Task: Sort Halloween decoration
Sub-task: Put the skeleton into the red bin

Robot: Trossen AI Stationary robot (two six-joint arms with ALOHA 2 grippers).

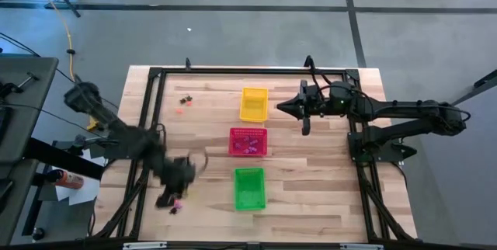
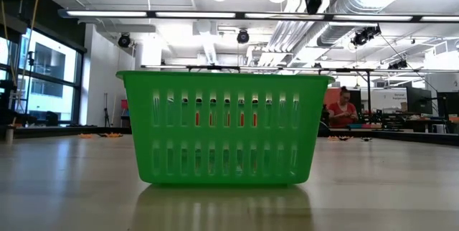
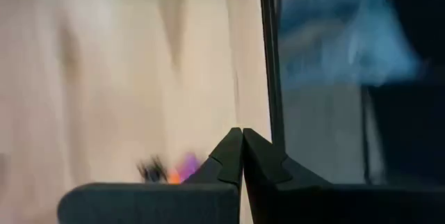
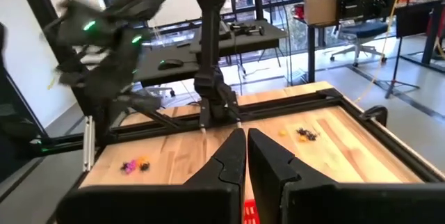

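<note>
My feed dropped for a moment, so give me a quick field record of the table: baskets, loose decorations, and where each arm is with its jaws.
yellow basket: far end of the row
red basket: middle of the row, small trinkets inside
green basket: near end of the row
far trinkets: loose on the wood, left of the yellow basket
near trinkets: loose on the wood, beside the left gripper
left gripper: raised over the near left of the table, jaws shut
right gripper: raised beside the yellow basket, jaws shut, holding nothing

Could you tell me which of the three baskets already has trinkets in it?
The red basket, the middle one of the row, holds small purple-pink trinkets. The yellow basket and the green basket on either side of it show nothing inside.
</note>
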